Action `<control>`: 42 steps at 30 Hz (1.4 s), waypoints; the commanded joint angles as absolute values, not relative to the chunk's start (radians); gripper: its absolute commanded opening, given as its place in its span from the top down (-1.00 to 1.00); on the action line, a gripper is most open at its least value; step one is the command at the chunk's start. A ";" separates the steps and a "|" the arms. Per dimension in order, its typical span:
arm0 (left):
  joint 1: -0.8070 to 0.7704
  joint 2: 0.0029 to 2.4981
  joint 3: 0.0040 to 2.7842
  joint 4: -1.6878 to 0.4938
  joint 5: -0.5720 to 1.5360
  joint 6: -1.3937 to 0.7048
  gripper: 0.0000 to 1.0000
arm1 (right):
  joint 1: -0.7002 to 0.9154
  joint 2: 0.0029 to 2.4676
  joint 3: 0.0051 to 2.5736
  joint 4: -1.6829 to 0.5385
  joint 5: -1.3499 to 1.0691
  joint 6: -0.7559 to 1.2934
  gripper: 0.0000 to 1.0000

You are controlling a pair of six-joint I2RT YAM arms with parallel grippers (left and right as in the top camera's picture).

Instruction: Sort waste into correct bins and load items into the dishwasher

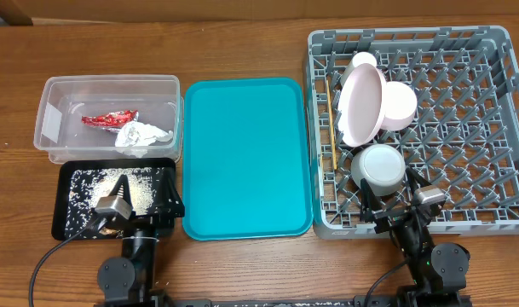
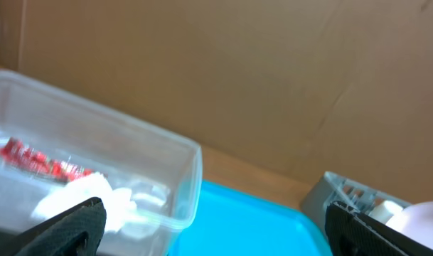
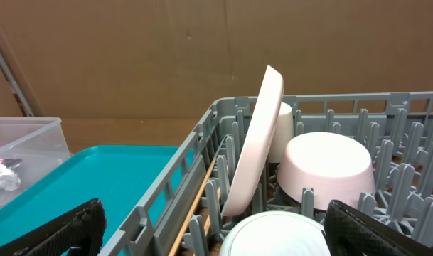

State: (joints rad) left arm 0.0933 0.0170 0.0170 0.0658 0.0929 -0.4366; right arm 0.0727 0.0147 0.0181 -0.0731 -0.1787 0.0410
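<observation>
Both stand wide open and empty: the left end effector (image 2: 212,210) over the black tray (image 1: 65,228) of rice (image 1: 89,181), the right end effector (image 3: 212,206) at the dish rack (image 1: 498,38). The chopsticks (image 1: 331,119) lie ahead-left of it, pointing away. The wrapper (image 1: 108,119) and napkin (image 1: 141,136) sit in the clear tub (image 1: 46,119).

The teal tray (image 1: 246,158) lies bare, a broad flat lane between the clear tub (image 1: 50,119) and the dish rack (image 1: 498,128). In the rack's left part the upright pink plate (image 1: 361,102), pinkish bowl (image 1: 400,104) and small bowl (image 1: 380,166) crowd together with tight gaps; its right half holds only pegs. The tub's walls hem in the wrapper (image 1: 108,118) and napkin (image 1: 141,136); its top is open.
</observation>
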 commanded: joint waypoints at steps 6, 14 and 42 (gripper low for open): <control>0.088 0.003 0.004 -0.049 0.107 -0.234 -1.00 | 0.071 0.003 0.008 -0.069 -0.173 0.046 -1.00; 0.032 0.003 0.005 -0.070 0.101 -0.020 -1.00 | 0.071 0.003 0.008 -0.069 -0.173 0.046 -1.00; 0.030 0.004 0.005 -0.070 0.101 -0.003 -1.00 | 0.071 0.003 0.008 -0.069 -0.173 0.046 -1.00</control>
